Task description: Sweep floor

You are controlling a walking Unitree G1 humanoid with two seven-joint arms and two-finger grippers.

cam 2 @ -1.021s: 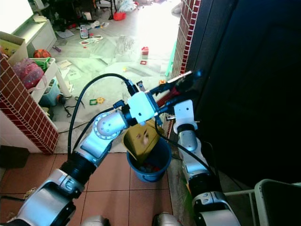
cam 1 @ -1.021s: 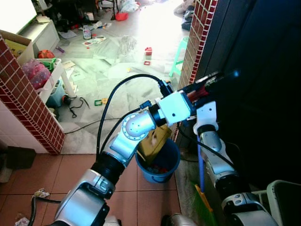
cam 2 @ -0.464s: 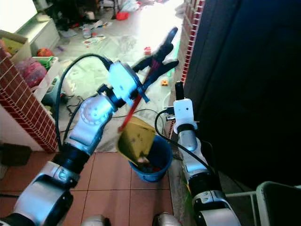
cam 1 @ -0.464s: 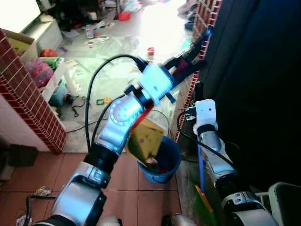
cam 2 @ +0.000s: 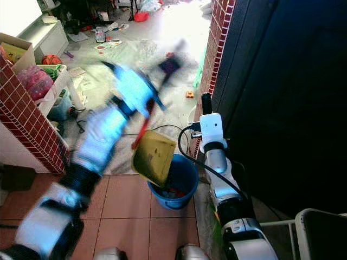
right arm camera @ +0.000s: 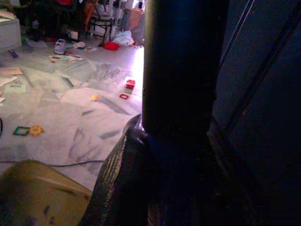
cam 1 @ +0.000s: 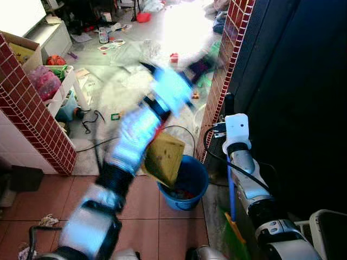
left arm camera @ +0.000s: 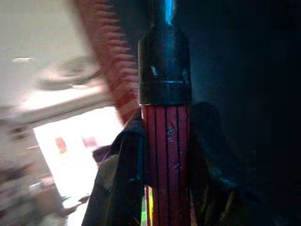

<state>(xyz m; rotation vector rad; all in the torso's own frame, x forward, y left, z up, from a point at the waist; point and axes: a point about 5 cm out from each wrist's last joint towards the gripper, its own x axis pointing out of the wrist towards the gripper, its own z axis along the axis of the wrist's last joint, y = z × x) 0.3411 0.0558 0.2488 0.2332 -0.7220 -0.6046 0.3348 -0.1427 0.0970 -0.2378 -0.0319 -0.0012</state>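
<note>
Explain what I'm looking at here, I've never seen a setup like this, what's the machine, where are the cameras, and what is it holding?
This is a humanoid robot with two silver arms, doing a sweeping chore. Two pictures come from cameras in its head, looking down at its arms and the floor. The other two come from a camera on each wrist, looking along the fingers.

The left end effector grips a red handle of a yellow dustpan, tipped over a blue bucket on the tiled floor; that arm is blurred in the head views. The right end effector is closed around a dark pole, apparently the broom with the blue shaft beside the bucket. Toys and papers litter the sunlit room beyond.
</note>
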